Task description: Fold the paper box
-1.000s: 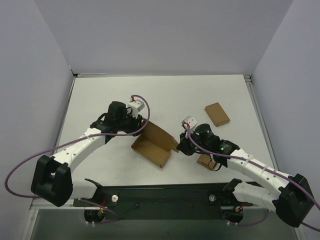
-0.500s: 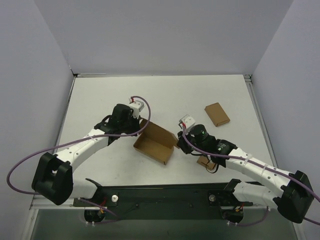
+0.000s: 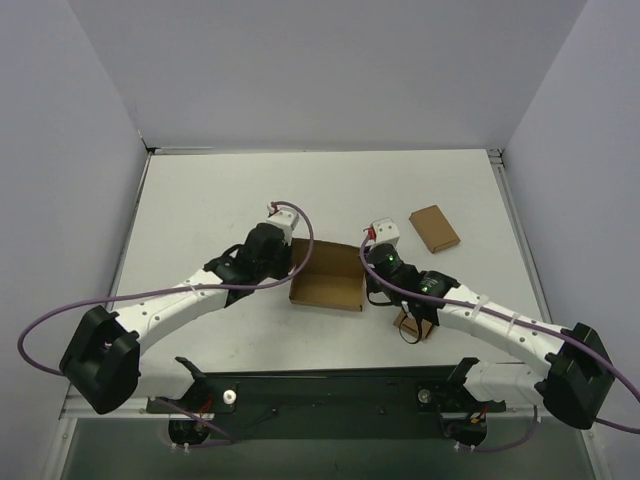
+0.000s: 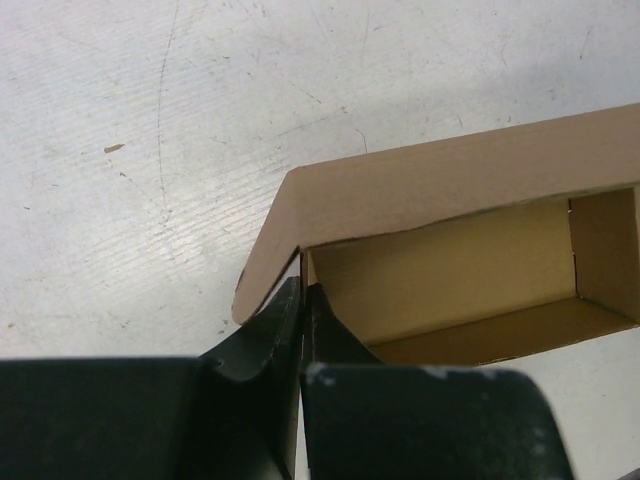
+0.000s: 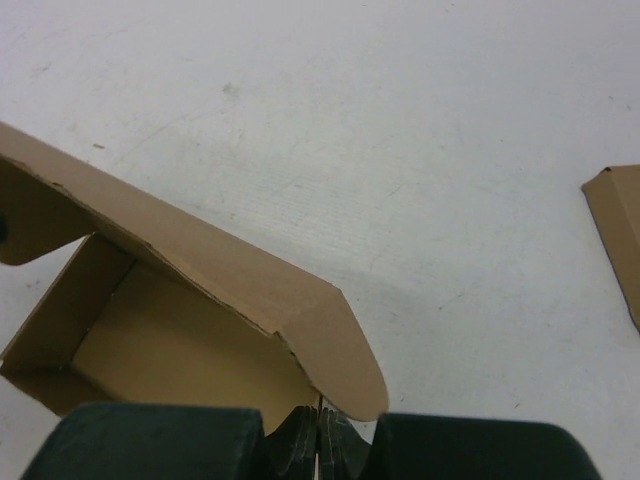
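— At the centre of the white table point(image 3: 200, 200), seen from overhead, the paper box point(image 3: 327, 275) lies open-topped with its long back flap raised, set between two arms. Who holds it?
— Both. The left gripper point(image 3: 291, 268) meets its left end and the right gripper point(image 3: 367, 281) its right end. A flat brown box point(image 3: 434, 228) lies apart toward the far right. A second brown box point(image 3: 410, 322) shows partly under the right arm.
— And from the left wrist?
— The left gripper point(image 4: 303, 292) is pinched tight on the thin end wall of the paper box point(image 4: 450, 190), beside a rounded flap. The brown interior opens to the right.
— The right wrist?
— The right gripper point(image 5: 320, 418) is closed on a cardboard edge at the near corner of the paper box point(image 5: 200, 262), under another rounded flap. A brown cardboard corner point(image 5: 615, 225) enters at the right edge; which small box it belongs to cannot be told.
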`<control>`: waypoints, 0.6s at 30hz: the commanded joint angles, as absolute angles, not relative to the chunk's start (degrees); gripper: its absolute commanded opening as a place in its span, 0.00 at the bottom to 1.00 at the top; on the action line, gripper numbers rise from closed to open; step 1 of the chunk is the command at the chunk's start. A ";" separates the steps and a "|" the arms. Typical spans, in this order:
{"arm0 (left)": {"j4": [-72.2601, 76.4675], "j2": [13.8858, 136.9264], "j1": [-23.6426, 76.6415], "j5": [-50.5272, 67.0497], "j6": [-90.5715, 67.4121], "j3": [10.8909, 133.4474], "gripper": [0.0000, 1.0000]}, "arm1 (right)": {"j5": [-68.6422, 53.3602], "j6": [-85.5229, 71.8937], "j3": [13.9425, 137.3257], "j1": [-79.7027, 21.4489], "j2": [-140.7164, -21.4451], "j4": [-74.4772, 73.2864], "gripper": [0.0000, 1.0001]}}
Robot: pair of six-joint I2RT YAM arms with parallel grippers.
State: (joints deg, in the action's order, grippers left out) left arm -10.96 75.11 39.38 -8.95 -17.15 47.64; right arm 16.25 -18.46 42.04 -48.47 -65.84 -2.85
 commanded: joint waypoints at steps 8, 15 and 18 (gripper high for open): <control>-3.78 77.70 47.28 -22.93 -26.36 46.32 0.00 | 28.82 -33.30 44.21 -50.27 -71.28 -3.51 0.00; -1.32 77.78 49.39 -24.52 -29.79 43.77 0.00 | 30.32 -36.91 42.98 -51.15 -71.98 -4.22 0.00; -0.79 77.70 49.92 -24.61 -31.11 42.72 0.00 | 30.85 -38.67 42.89 -51.68 -72.68 -5.36 0.00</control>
State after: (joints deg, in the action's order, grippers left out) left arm -3.44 77.58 48.84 -24.32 -27.77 44.27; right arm 28.51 -34.76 42.39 -50.61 -71.75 -3.97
